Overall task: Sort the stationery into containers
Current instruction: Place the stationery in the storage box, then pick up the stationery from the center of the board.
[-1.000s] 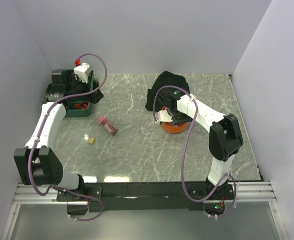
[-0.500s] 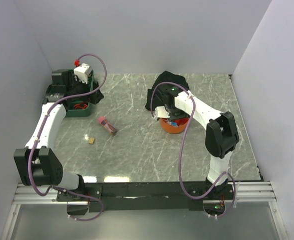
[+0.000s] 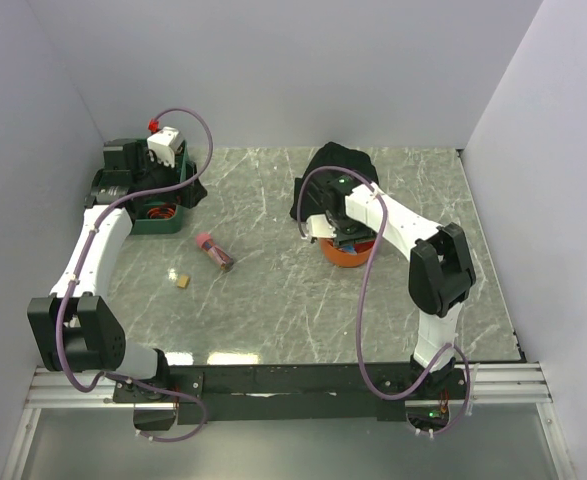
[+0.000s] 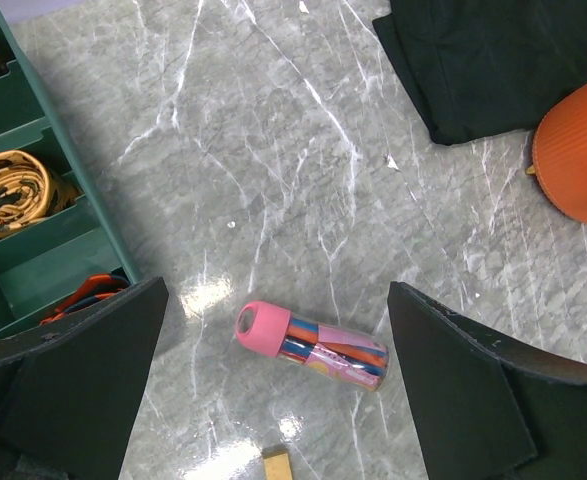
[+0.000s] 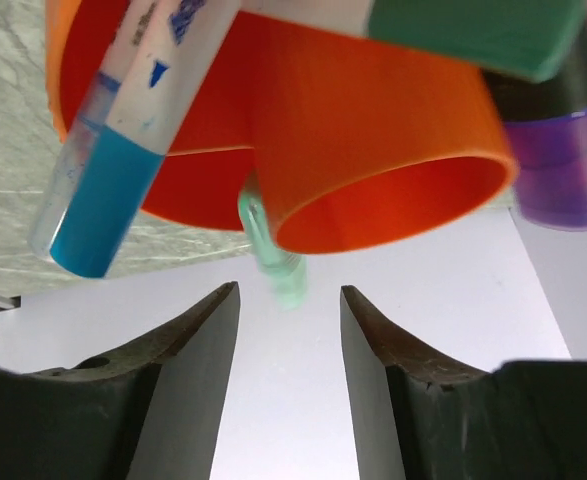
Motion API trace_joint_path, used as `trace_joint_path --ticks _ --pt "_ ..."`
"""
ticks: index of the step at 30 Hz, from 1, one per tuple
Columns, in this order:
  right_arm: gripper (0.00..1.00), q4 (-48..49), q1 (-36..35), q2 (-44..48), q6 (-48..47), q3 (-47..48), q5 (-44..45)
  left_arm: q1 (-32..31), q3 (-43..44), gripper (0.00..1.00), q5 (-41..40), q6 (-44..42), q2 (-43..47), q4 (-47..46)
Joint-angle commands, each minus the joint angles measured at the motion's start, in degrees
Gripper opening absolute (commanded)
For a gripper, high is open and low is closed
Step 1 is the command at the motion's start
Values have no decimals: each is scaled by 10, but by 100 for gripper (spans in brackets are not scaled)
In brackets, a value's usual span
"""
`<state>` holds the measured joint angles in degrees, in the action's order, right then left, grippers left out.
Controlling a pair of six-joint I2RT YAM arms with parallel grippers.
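The left arm stretches from its base along the left wall to the far left corner, its wrist above the dark green tray. The right arm rises to a bent elbow, then folds back leftward, so that its wrist sits low over the orange tub.

The tray lies close to the left and back walls. The tub stands right of the table's middle, with the black cloth heap just behind it and the right wall well apart. Bare marble table lies open between the tray and the tub.

The left gripper is spread as wide as it goes and holds nothing. On the marble below it lies a pink-capped clear tube, and a tan eraser rests near that. In the tray, coiled rubber bands fill compartments.

The right gripper has its fingers parted, with nothing between them. A thin pale green stick hangs at the tub's rim just beyond the tips, touching neither. In the tub stand a blue-capped pen, a green-capped pen and a purple marker.
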<state>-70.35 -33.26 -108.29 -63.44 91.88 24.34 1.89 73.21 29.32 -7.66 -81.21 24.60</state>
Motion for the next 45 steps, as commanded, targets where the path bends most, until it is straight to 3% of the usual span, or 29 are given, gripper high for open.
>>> trace_joint_path --ticks 1,5,9,12,15,21,23,26,28,31,34,37,41,45 --pt "54 -28 -3 4 -20 35 15 -3 0 100 13 12 14 -27" --pt "55 -51 -4 12 -12 66 28 -3 -2 99 15 15 13 -29" --pt "56 -103 -6 7 16 177 16 -4 -12 99 -17 -16 20 -8" --pt "56 -122 -7 11 51 219 19 -4 -13 99 -28 -58 19 53" --pt "56 -112 -6 30 96 225 10 5 1 99 -35 -145 9 176" --pt "57 -6 -3 104 290 142 -108 30 -36 100 -46 -285 -3 345" --pt "59 60 -2 134 373 111 -155 30 -61 99 -69 -279 -5 350" --pt "59 89 -7 156 387 103 -142 25 -98 99 -93 -234 1 311" --pt "61 93 9 143 401 149 -140 19 -119 99 -126 -166 0 271" --pt "75 96 42 115 449 225 -126 -2 -134 99 -166 -90 -11 248" --pt "75 108 61 109 466 261 -124 -16 -147 99 -185 -47 -24 240" --pt "74 123 69 120 471 260 -122 -16 -147 94 -211 -20 -47 231" --pt "74 126 72 135 468 248 -120 -31 -154 78 -232 -2 -72 202" --pt "73 128 72 148 462 238 -119 -34 -161 68 -234 -3 -90 181"
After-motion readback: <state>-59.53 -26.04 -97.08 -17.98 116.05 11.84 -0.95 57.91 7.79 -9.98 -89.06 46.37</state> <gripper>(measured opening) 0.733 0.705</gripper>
